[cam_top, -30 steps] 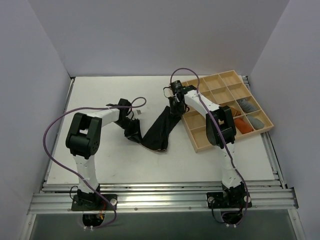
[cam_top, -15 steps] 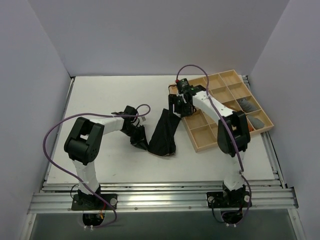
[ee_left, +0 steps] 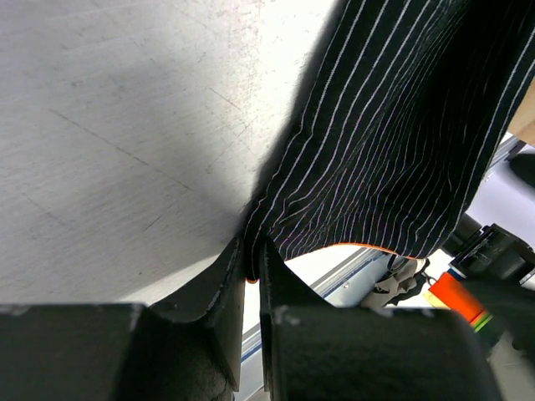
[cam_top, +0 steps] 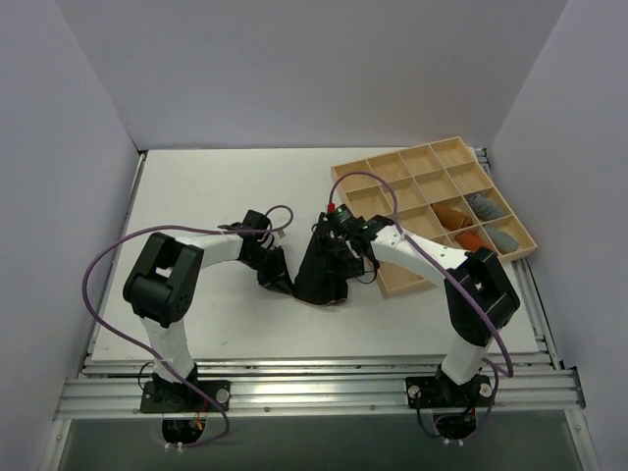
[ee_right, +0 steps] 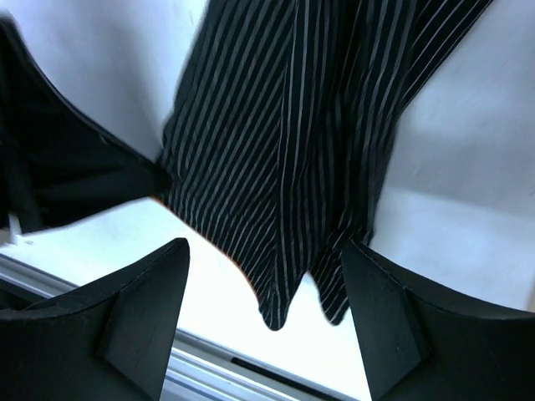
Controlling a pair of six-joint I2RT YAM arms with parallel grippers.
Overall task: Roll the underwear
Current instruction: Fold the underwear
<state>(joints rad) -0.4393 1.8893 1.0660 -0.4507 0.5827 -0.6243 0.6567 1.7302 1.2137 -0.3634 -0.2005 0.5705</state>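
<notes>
From above, the underwear (cam_top: 322,267) lies rumpled on the white table (cam_top: 196,196), between the two arms and just beside the wooden tray (cam_top: 392,155). Plain pale walls close the table in. No roll shows yet, so nearly all the work seems left. Left wrist: the left gripper (ee_left: 249,255) pinches a corner of the striped underwear (ee_left: 393,150). Right wrist: the right gripper (ee_right: 266,249) hangs over the underwear (ee_right: 284,125), fingers spread wide, holding nothing
</notes>
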